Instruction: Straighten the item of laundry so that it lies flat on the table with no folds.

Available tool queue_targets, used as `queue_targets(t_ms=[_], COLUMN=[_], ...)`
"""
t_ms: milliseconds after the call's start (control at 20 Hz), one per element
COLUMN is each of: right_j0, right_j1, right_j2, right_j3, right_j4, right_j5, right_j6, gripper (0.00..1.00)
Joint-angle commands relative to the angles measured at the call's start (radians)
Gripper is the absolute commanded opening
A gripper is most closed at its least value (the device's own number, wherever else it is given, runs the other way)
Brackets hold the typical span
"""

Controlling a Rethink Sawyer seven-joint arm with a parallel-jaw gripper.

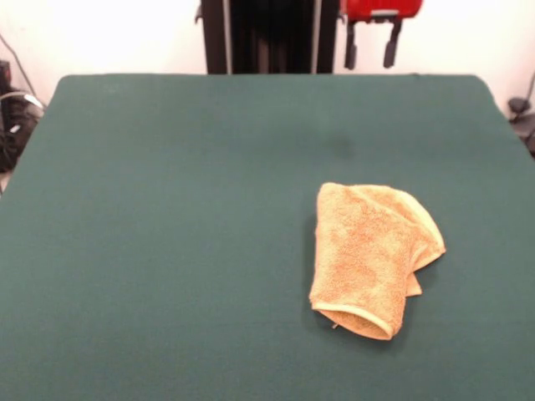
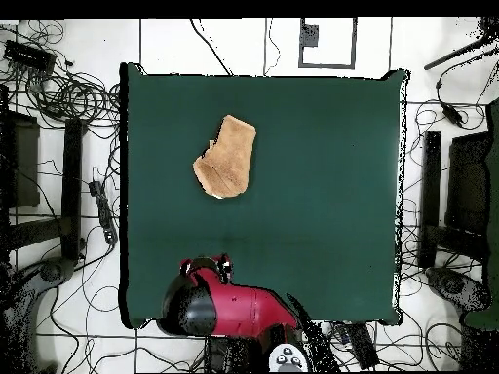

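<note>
The golden-orange towel (image 1: 368, 255) lies folded over on itself on the right half of the green table (image 1: 167, 209), with a rolled hem at its near end. In the overhead view the towel (image 2: 227, 158) sits left of centre in the table's (image 2: 331, 195) upper half. My gripper (image 1: 370, 52) hangs drawn back above the table's far edge, well away from the towel. Its two dark fingers stand apart with nothing between them. In the overhead view the gripper (image 2: 207, 263) is near the table's bottom edge, below the towel.
The black pedestal (image 1: 267, 33) stands behind the far edge. The red arm (image 2: 234, 310) is folded over the table's bottom edge. Cables (image 2: 68, 93) and dark stands (image 2: 458, 195) lie on the floor around the table.
</note>
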State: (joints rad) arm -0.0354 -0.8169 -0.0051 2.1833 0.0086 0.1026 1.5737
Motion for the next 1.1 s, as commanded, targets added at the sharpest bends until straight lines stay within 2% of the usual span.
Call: queue_targets(t_ms=[50,450,1100], right_j0=[-0.057,-0.075,-0.05], right_j1=[-0.021,-0.009,0.05], right_j2=[0.067,0.096,0.077], right_j3=[0.052,0.035,-0.096], right_j4=[0.005,0.028,0.048], right_j5=[-0.033,-0.015,0.043], right_j6=[0.199,0.208,0.179], gripper=[1.0,1.0,1.0])
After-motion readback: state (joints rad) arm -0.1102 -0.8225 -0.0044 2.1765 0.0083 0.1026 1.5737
